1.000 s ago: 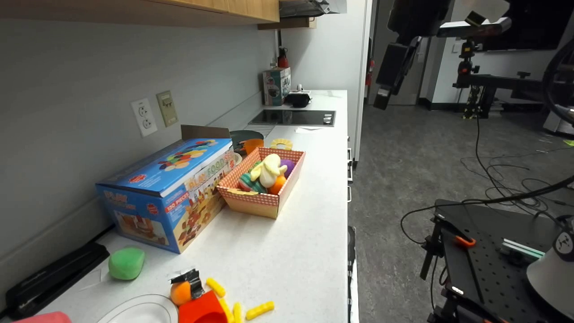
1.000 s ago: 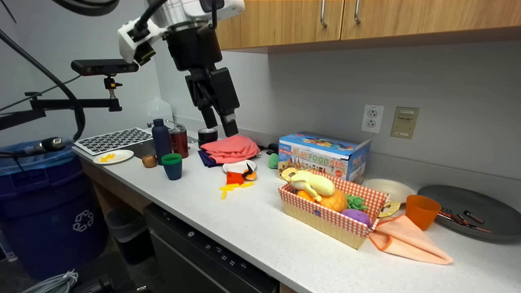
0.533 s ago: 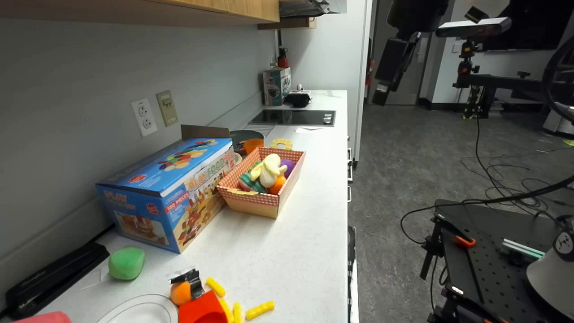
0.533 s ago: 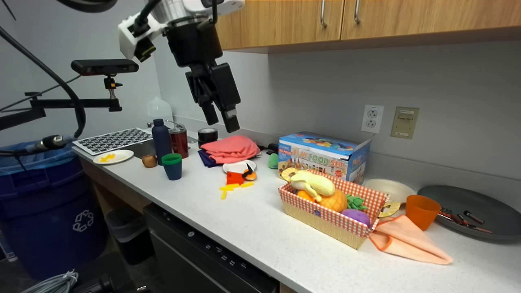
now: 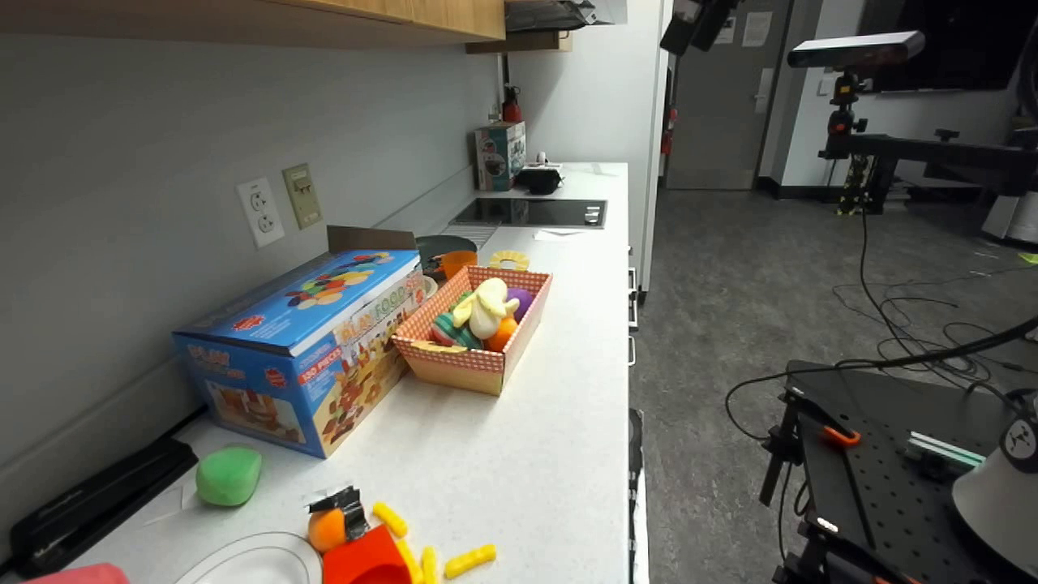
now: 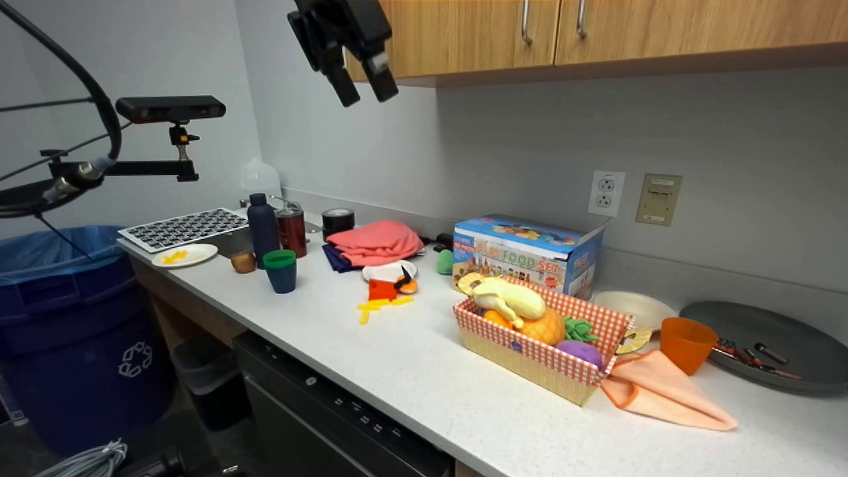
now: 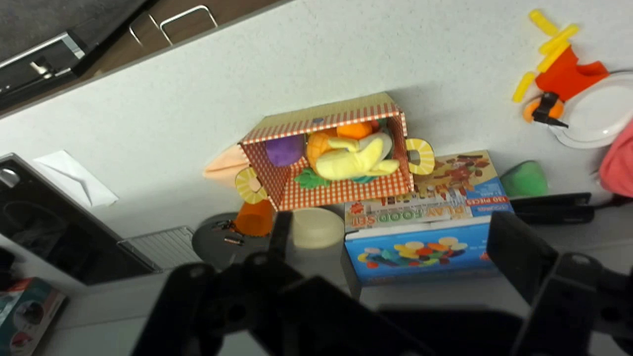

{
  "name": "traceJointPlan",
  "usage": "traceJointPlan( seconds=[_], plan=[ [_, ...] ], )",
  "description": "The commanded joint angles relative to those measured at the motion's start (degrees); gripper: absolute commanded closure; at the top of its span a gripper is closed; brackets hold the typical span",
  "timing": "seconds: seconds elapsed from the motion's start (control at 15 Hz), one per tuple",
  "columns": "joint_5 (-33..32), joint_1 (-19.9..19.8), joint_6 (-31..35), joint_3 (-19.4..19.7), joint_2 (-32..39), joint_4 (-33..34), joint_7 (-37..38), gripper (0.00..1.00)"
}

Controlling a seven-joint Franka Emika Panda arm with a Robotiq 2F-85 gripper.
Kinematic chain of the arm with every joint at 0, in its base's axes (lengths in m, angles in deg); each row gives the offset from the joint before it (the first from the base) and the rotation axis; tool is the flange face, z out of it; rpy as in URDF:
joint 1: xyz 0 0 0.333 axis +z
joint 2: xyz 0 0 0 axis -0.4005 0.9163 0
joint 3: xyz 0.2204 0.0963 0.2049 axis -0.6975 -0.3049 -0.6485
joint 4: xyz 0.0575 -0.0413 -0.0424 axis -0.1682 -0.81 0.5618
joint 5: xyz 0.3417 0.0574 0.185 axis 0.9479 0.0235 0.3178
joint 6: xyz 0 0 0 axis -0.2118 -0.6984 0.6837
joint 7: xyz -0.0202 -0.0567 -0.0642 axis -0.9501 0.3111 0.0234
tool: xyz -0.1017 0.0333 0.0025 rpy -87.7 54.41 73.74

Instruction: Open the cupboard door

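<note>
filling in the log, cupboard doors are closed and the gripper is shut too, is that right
The gripper is not shut: it is open, fingers wide apart in the wrist view. The cupboard doors are closed, as you say.

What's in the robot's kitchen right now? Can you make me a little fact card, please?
Up high: flat light tan wooden cupboard doors with silver metal bar handles, shut
In the air: black two-fingered end effector, open, holding nothing
Job: open a cupboard door, not done yet
Down below: rectangular red-and-white checked basket with tan sides, on the white countertop
Inside it: curved yellow soft-looking toy banana on top, round purple toy
Behind it, toward the wall: blue rectangular cardboard play food box
</note>
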State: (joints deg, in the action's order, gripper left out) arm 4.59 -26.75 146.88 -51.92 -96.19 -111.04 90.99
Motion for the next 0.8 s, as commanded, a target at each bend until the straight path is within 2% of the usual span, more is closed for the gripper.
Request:
traceJointPlan(
  seconds=[0.0,0.73],
  plan=[
    [0.36,0.29,0.57,-0.58,-1.38,2.93,-0.32,0.00],
    [0.16,-0.21,-0.05,-0.51,-0.31,1.98,-0.15,0.00]
  ],
)
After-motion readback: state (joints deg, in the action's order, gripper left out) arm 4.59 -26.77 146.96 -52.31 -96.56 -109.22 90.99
